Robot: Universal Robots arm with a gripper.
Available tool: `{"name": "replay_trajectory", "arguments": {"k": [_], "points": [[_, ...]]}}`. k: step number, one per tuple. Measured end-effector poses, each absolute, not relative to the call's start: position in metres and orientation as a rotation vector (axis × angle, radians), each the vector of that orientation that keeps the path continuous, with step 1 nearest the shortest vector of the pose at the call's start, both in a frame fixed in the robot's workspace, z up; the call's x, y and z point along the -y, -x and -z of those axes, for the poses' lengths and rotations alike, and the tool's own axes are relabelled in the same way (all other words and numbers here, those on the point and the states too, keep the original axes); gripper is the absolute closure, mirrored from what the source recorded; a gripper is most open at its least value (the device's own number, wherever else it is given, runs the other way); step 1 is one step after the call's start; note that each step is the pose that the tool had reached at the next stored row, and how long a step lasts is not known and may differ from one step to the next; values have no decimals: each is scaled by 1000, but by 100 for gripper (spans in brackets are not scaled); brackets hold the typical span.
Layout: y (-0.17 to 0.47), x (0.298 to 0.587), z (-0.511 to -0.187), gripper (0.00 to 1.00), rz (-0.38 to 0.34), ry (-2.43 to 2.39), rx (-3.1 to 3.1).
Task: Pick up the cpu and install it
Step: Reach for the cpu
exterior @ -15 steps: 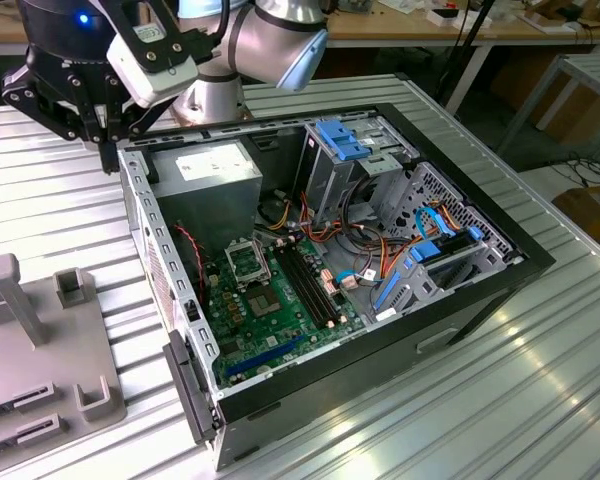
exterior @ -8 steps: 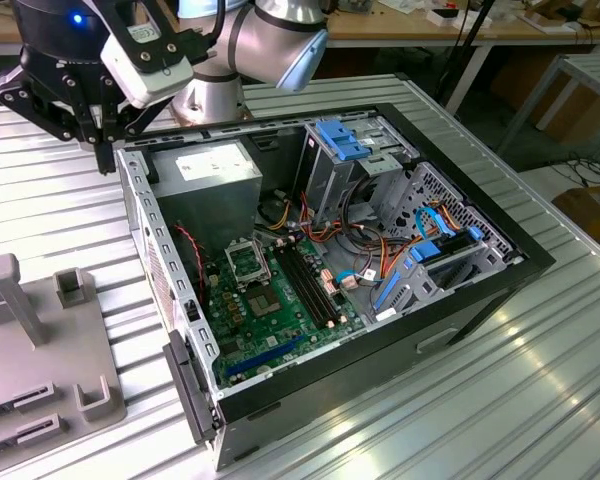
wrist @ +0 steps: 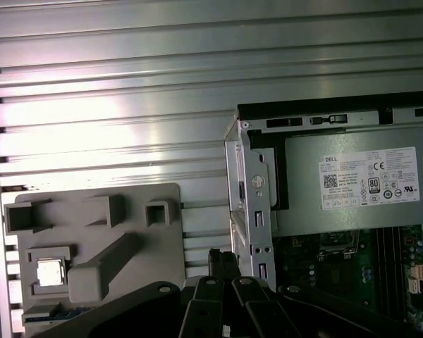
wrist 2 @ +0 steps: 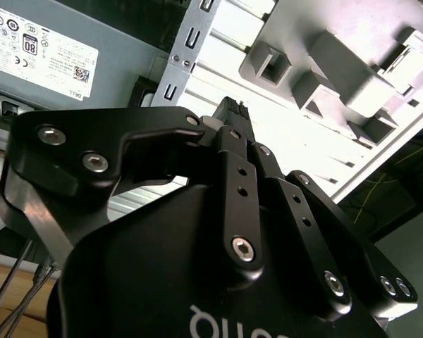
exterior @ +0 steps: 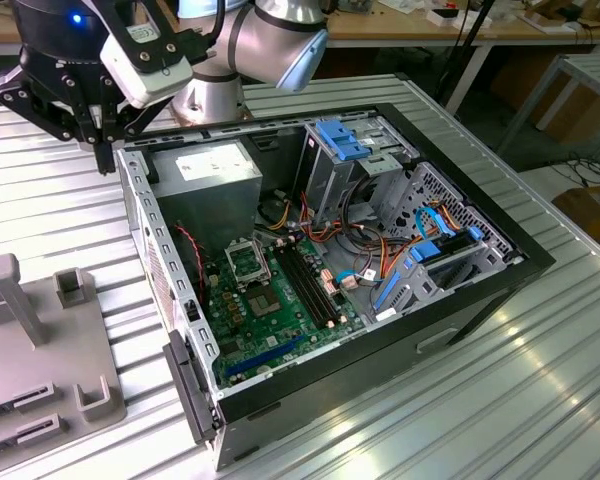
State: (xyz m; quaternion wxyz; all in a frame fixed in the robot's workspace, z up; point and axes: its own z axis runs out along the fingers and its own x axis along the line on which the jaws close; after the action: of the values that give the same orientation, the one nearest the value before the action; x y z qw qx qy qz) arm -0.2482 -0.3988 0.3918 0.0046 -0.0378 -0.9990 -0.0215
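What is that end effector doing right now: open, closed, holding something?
End effector: closed, holding nothing. The cpu sits in the grey tray.

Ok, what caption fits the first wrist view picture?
The gripper hangs beside the open computer case; the cpu lies in the grey tray.

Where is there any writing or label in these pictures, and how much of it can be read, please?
White label on the power supply: small print, marks and a code square, too small to read reliably.
White lettering on the black body of the pincer: cut off at the picture's edge, unreadable.
Motherboard: no legible print.
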Motion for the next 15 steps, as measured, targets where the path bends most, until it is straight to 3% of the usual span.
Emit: {"name": "replay_trajectory", "arguments": {"k": [15], "points": [[274, 402, -392, 89, 67, 118, 3130]]}}
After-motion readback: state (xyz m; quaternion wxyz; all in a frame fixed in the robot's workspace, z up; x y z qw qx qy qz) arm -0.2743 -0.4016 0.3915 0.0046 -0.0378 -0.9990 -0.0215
